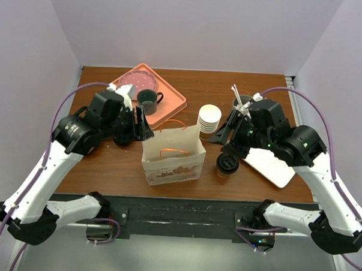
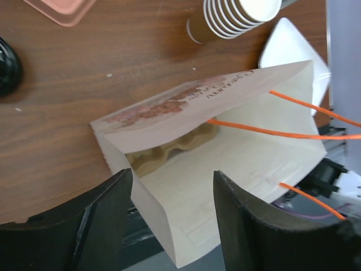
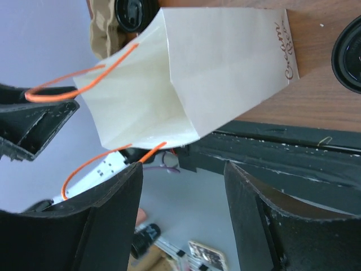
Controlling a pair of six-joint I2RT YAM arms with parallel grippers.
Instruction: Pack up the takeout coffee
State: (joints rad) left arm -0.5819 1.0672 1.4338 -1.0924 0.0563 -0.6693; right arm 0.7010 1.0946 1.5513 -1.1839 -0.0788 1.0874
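The paper bag (image 1: 173,154) is standing upright with its mouth open near the middle of the desk (image 1: 101,168), its orange cord handles (image 1: 175,151) drooping over the opening. The takeout coffee (image 1: 226,164), a brown cup under a black lid, is standing on the desk just to the right of the bag, apart from it and outside it. No gripper is holding it.

The left gripper (image 1: 140,123) is hovering at the bag's far left corner. In the left wrist view the left gripper (image 2: 172,180) is showing its jaws spread wide with nothing clamped between them, and the bag's open mouth is lying just beyond them; whether a finger is touching the paper is unclear. Inside the bag, a moulded brown carrier (image 2: 169,148) is sitting against one wall.

The right gripper (image 1: 224,136) is hanging to the right of the bag and behind the coffee. In the right wrist view the right gripper (image 3: 183,169) is also standing with its jaws well apart and holding nothing, facing the bag's side panel.

A stack of white paper cups (image 1: 209,119) is lying behind the bag on its right. A pink tray (image 1: 170,99) is sitting behind the bag on its left, carrying a dark green mug (image 1: 148,98). A white tray (image 1: 273,168) is resting to the right of the bag, beyond the coffee, partly under the right arm.
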